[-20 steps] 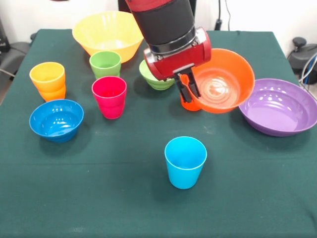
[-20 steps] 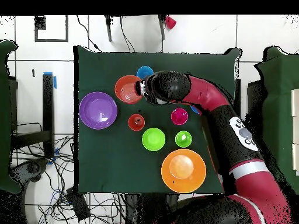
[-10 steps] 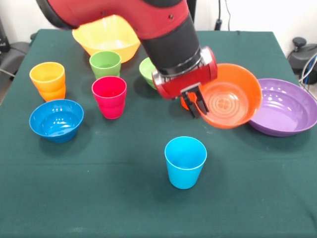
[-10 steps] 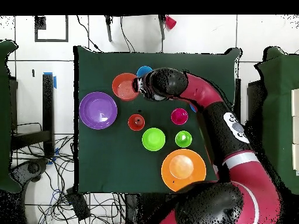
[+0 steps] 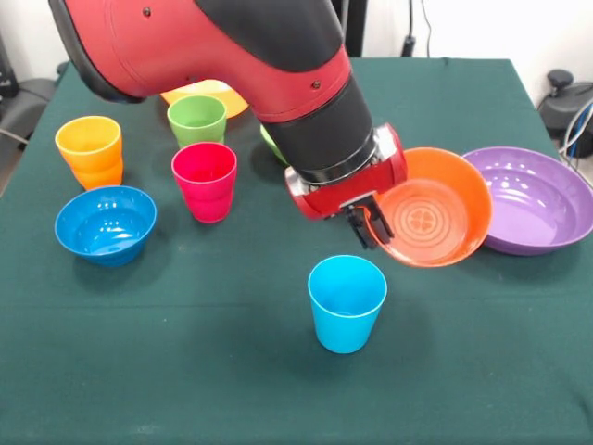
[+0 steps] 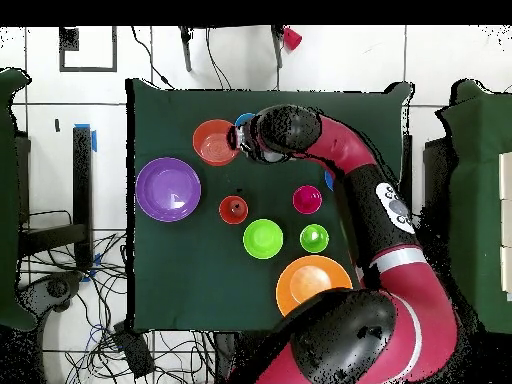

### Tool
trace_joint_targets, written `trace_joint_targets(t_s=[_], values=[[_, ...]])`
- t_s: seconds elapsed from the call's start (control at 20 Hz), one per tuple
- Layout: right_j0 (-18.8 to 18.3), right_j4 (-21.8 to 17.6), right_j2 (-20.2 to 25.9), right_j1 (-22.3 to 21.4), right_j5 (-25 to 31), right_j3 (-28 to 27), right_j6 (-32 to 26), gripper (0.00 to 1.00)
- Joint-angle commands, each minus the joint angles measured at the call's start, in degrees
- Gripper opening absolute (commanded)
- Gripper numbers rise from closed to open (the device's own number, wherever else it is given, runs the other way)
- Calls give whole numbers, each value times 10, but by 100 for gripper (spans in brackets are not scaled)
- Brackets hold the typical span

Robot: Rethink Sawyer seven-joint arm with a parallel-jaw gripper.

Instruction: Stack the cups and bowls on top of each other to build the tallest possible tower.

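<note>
Gripper [image 5: 373, 225]: fingers clenched on the near rim of the orange bowl [image 5: 434, 208], one finger inside the wall, one outside
Orange bowl: held tilted, mouth toward the camera, clear of the green cloth, its far edge overlapping the purple bowl [image 5: 532, 197]; in the overhead view it sits beside the gripper [image 6: 240, 143]
Handling: judged light, stiff and glossy, so apt to slip or swing in a one-sided rim pinch; the rim is the only thin edge to hold
Light blue cup [image 5: 346, 302]: upright, just in front of the gripper, likely base for the bowl
Other pieces: magenta cup [image 5: 205, 180], blue bowl [image 5: 105, 222], green cup [image 5: 196, 120], well apart to one side
</note>
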Motion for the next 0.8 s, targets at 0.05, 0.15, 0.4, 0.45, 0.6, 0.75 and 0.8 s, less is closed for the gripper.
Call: trace_joint_targets(t_s=[0.05, 0.15, 0.4, 0.45, 0.6, 0.75, 0.8], values=[[49, -23, -24, -62, 120, -50, 6, 0], [55, -22, -33, -91, 151, -43, 16, 0], [61, -20, -42, -106, 173, -36, 32, 0], [63, -19, -43, -105, 171, -36, 38, 0], [63, -20, -45, -105, 171, -36, 40, 0], [61, -22, -46, -119, 176, -25, 36, 0], [61, -23, -47, -123, 177, -23, 35, 0]])
